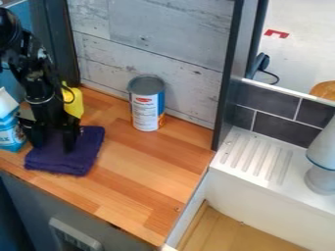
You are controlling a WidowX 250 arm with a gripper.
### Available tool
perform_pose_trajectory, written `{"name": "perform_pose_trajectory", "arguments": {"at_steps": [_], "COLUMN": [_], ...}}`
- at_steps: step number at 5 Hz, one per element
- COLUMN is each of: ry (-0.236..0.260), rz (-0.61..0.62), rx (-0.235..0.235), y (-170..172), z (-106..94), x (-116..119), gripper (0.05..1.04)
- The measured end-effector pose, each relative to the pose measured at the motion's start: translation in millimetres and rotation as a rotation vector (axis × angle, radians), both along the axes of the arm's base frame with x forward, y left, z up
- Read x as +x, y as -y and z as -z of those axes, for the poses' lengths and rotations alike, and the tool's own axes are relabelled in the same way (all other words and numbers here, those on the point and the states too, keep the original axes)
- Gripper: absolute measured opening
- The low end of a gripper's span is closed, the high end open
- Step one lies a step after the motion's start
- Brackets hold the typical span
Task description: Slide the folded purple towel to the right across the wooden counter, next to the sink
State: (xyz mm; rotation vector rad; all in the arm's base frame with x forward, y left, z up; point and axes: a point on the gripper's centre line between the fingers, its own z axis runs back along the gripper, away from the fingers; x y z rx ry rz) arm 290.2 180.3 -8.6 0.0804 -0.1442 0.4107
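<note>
Downward hangs the black arm (43, 88), its released fingers (69, 140) spread apart over the folded purple cloth (83, 159).

Open black hand (53, 147) over folded purple cloth (82, 159) on wooden counter (147, 171)

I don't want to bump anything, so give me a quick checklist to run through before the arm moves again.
- Gripper over the folded purple cloth: ok.
- Gripper fingers apart: ok.
- Fingertips touching the cloth: cannot tell.
- Room beside the gripper: not ok, I'd say; the blue-and-white carton stands close by, so a sideways move might knock it.
- Can upright and apart from the gripper: ok.
- Cloth lying on the wooden counter: ok.
</note>
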Motion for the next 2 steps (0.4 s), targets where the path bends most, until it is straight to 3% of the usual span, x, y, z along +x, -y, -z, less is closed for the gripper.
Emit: {"name": "perform_pose_trajectory", "arguments": {"at_steps": [2], "ry": [-0.002], "rz": [0.055], "rx": [-0.006], "y": [23], "z": [5.2], "x": [6], "gripper": [0.999]}}
